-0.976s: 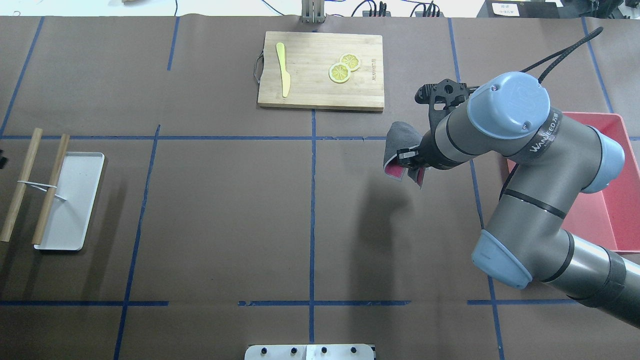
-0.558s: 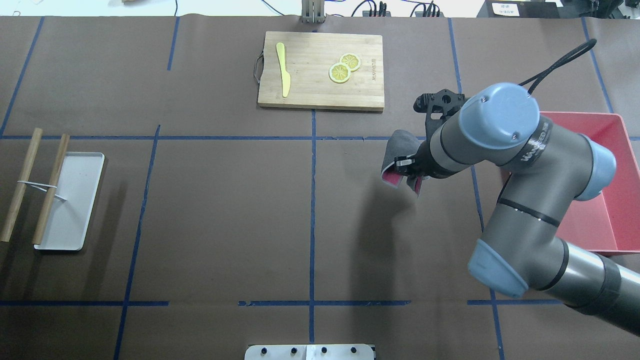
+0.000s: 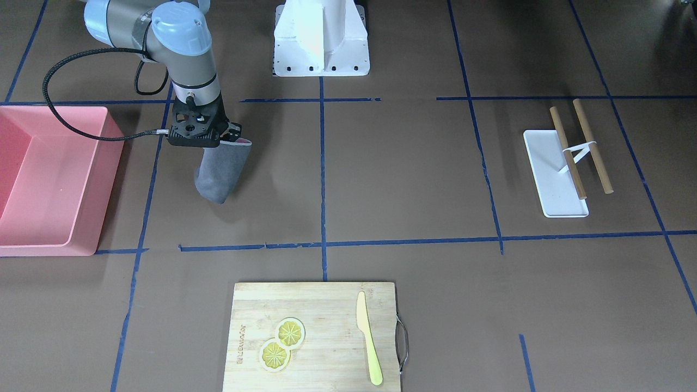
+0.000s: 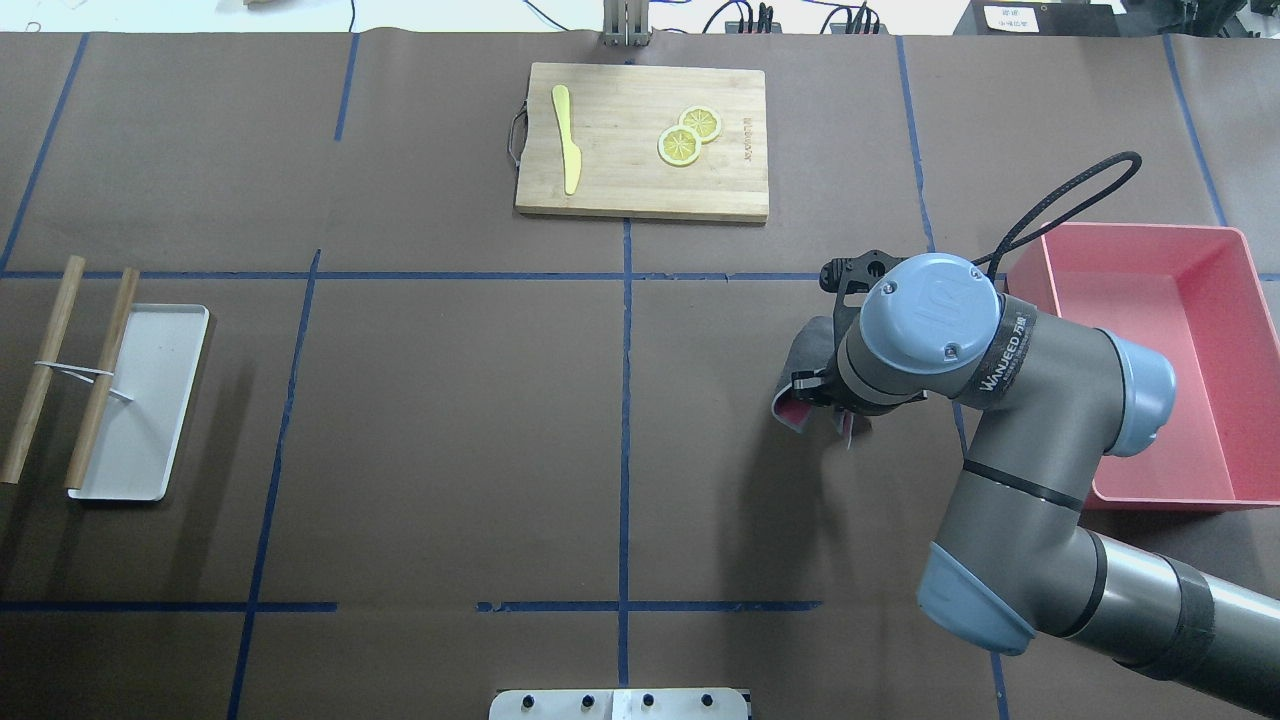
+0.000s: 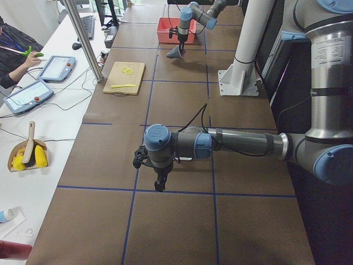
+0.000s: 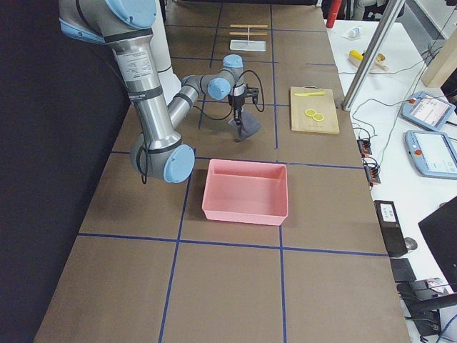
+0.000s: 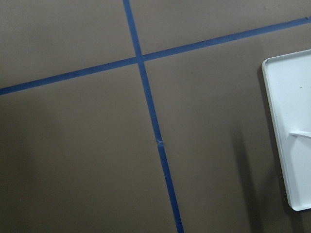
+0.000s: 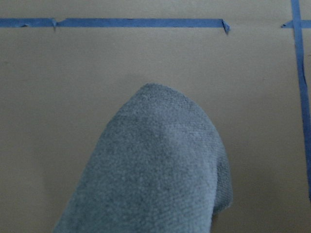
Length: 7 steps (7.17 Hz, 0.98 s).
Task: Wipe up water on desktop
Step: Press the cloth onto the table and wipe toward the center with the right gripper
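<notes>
grey wiping cloth (image 3: pixel 218 171), pink on its inner face, is hanging from the right gripper (image 3: pixel 231 136), which is clamping the cloth's top edge w/ jaws closed on the fabric. cloth is dangling just beside the pink bin (image 3: pixel 49 249), on the bin's side facing table centre. its long axis is running down from the jaws toward the desktop (image 4: pixel 450 420). desktop is lying directly under the hand, so the coming move is prob calling for a straight drop, then a drag. can't tell if the cloth's low tip is touching the brown surface yet. no wet patch is showing in any cam, so where the water is sitting is unclear.

right arm is clearly the nearer one. left gripper (image 5: pixel 160 185) is hanging well apart from the bin, at the opposite table end near the white tray (image 4: pixel 150 420). it's showing only in the side cam, so can't tell if it's open or closed.

counts:
- 1 cloth & 1 pink bin.
- 1 bamboo cutting board (image 4: pixel 620 150), well apart from the bin at the table edge across from the robot, carrying 2 lemon slices (image 4: pixel 680 146) & 1 yellow knife (image 4: pixel 567 140).
- 1 white tray w/ 2 wooden sticks (image 4: pixel 112 335), tied by a white band, one lying over the tray & one just beside it.
</notes>
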### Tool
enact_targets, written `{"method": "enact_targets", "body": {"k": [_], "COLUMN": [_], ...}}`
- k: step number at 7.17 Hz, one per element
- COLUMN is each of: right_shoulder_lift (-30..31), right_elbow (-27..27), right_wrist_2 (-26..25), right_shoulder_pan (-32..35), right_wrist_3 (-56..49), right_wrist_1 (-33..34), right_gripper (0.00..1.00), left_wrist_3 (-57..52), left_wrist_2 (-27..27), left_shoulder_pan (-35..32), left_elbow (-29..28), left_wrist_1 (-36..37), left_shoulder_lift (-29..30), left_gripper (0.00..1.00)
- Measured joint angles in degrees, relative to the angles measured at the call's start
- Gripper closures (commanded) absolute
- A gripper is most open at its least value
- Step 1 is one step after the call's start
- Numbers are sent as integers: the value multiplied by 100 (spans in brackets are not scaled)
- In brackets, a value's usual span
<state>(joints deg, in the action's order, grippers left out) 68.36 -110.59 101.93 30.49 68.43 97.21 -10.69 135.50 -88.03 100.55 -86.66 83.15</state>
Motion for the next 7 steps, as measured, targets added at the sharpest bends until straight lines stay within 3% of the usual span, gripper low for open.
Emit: {"method": "enact_targets", "body": {"k": [2, 4, 7], "right_shoulder_lift": [164, 438, -477], "right_elbow": [-23, 3, 695], "right_wrist_2": [-156, -308, -339], "right_shoulder_pan": [-5, -54, -311], "right_wrist_3": [-171, -506, -115], "right_wrist_1": [694, 921, 799], "right_gripper": [100, 100, 100], "left_wrist_3": [-3, -1, 0], "left_wrist_2": [2, 3, 3], "left_shoulder_pan": [-3, -4, -4], "left_elbow": [0, 23, 45], "left_wrist_1": [-1, -1, -1], "left_shoulder_lift": [0, -1, -8], "left_gripper": [0, 0, 0]}}
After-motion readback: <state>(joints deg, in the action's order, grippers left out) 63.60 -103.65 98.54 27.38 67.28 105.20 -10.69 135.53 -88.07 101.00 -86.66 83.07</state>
